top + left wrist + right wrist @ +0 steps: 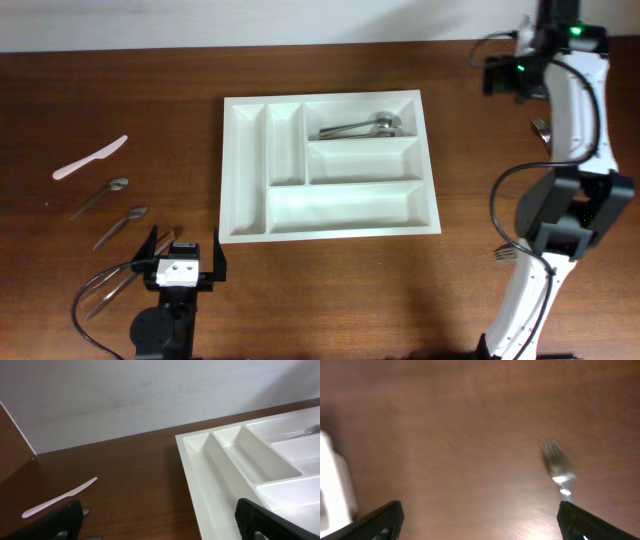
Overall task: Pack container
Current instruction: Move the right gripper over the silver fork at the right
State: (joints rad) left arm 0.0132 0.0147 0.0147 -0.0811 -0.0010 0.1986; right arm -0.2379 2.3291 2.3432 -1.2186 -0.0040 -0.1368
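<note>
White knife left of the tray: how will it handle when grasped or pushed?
Knife looks thin, pale plastic: probably light, somewhat bendy. Lies flat on the table, so likely slides rather than rolls; may be hard to pinch.

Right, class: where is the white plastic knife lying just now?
In the overhead view the white plastic knife lies far left, just above a metal spoon, well left of the white plastic cutlery tray.

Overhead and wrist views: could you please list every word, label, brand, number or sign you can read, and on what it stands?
None: no view shows readable text.
The white tray and the table bear no print.
The faint marks on the wall are too faint to read.
The right wrist view is blurred; the fork shows no writing.
</note>
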